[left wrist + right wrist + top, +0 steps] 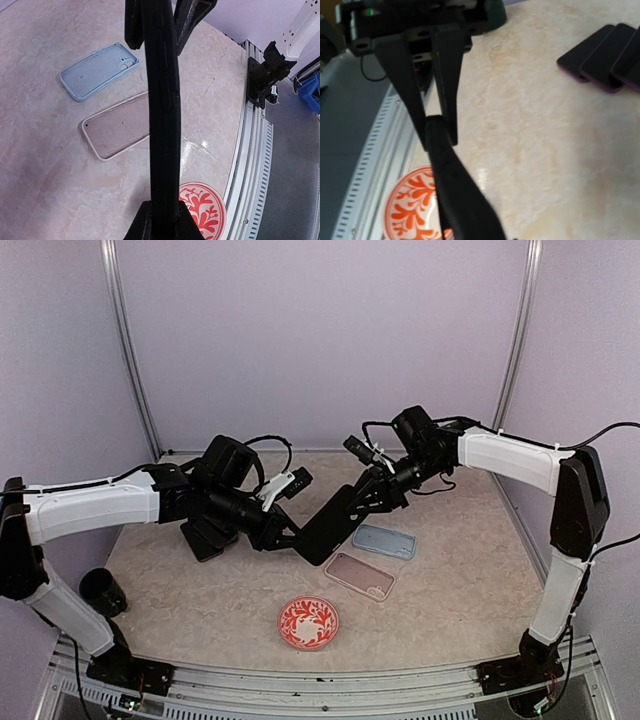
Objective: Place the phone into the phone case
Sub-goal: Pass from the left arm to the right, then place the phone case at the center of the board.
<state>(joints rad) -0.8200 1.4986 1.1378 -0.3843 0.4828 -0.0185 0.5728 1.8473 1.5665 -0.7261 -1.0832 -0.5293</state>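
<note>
- Left claw [296, 538]: clamped on the lower end of the black phone [335, 520], which hangs slanted in the air over the table [200, 610].
- Right claw [368, 495]: fingers flank the phone's upper end, close to both faces; cannot tell whether they pinch.
- Progress: phone lifted, in neither case. Blue case [384, 541] and pink case [360, 575] lie flat, empty, just beyond its long side.
- Left, I judge: lower, align, press in.
</note>
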